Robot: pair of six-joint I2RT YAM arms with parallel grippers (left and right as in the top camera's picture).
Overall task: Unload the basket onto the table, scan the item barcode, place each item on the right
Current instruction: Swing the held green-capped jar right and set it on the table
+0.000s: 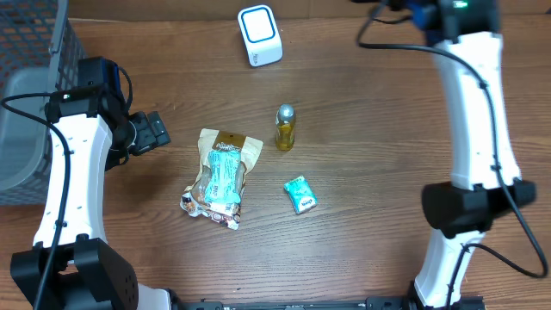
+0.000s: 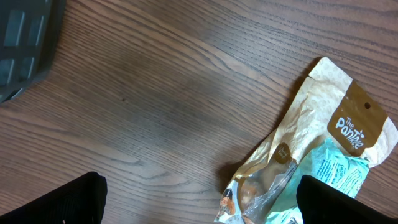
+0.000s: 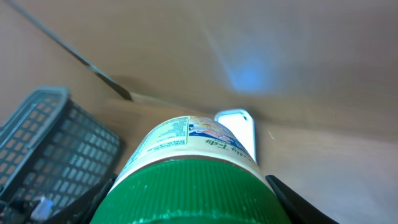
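Soft even light; the green-lidded jar [image 3: 186,186] looms blurred beneath a bluish glare.

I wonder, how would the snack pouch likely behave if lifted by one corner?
The pouch looks like thin, crinkled film, so it would probably sag rather than stay flat. Loose lumps show through its clear part, so contents may shift. Lying flat, it should slide, not roll, if pushed.

The table [image 1: 370,129] is matt brown wood grain. On it, the pouch [image 1: 219,172] looks like kraft paper with a glossy clear window, the scanner [image 1: 259,36] smooth white plastic, the basket [image 1: 43,43] grey plastic mesh. The jar [image 3: 186,134] has a ribbed green plastic lid [image 3: 193,193].
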